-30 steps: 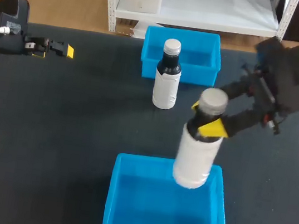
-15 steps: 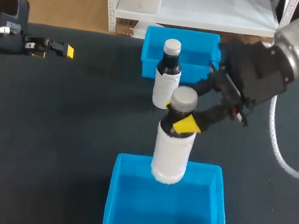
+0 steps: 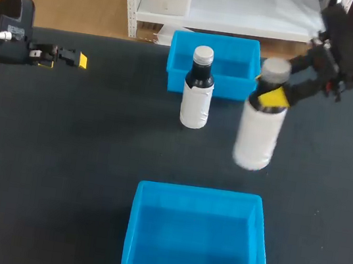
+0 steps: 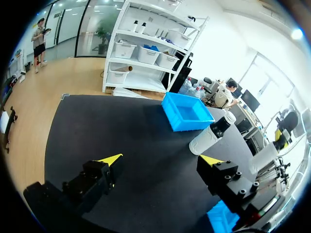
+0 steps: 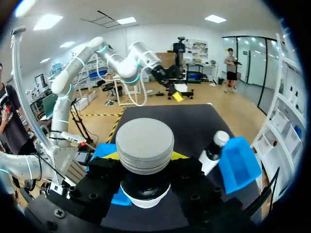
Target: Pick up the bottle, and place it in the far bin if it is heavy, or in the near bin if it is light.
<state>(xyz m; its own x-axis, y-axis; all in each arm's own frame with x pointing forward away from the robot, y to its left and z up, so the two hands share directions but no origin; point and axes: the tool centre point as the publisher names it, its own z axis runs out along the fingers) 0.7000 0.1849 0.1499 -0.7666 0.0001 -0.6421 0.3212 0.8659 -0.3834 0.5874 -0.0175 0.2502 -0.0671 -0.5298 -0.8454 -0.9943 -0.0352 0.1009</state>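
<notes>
My right gripper (image 3: pixel 271 97) clamps the bottle (image 3: pixel 257 139) by its neck above the table (image 3: pixel 92 159), near its far edge; my left gripper (image 4: pixel 160 160) gapes wide.

Claw (image 5: pixel 146 156) grips grey-capped bottle (image 5: pixel 145 143) by neck; second bottle (image 5: pixel 212 153) ahead, just beside blue bin (image 5: pixel 239 164).

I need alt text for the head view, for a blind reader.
The right claw holds a white bottle by its neck, between the near bin and the far bin. A second bottle stands upright just before the far bin.
</notes>
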